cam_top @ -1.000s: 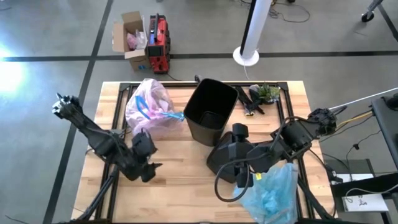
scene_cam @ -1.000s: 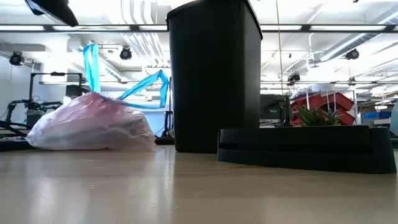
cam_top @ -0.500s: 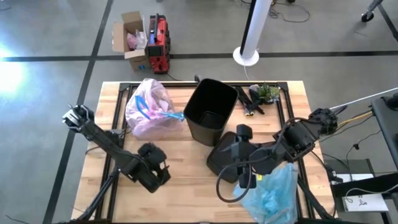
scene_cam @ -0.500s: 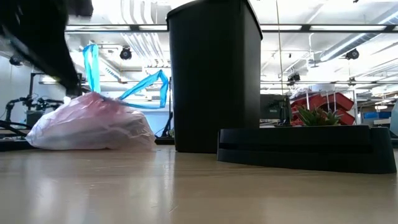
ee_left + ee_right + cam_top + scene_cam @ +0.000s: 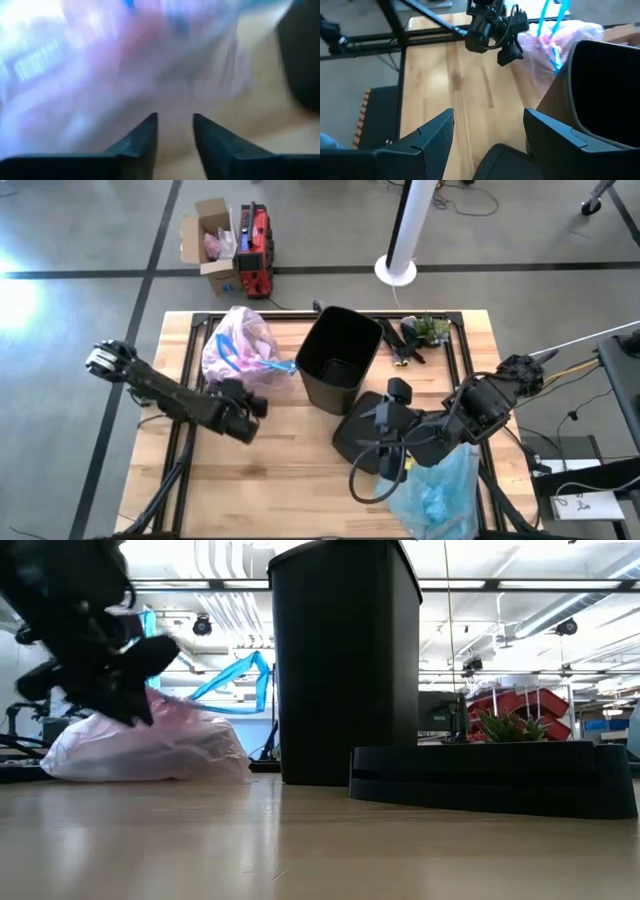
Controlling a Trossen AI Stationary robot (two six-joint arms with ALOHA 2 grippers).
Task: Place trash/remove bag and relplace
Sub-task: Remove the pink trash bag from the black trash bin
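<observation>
Wooden table [image 5: 290, 440] carries our pink bag [image 5: 236, 350] at ten o'clock of the black bin [image 5: 340, 358]. Our left gripper [image 5: 252, 402] hovers beside it, jaws narrowly parted, empty; our right gripper [image 5: 385, 408] is released.

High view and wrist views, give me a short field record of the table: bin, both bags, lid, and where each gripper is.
bin: black bin, upright, no liner visible
pink bag: pink bag, tied with blue ties, on table beside the bin
blue bag: light blue bag, at table's near right edge
lid: black lid, flat beside the bin
left gripper: left gripper, at pink bag, narrow gap between fingers
right gripper: right gripper, open, above lid
</observation>
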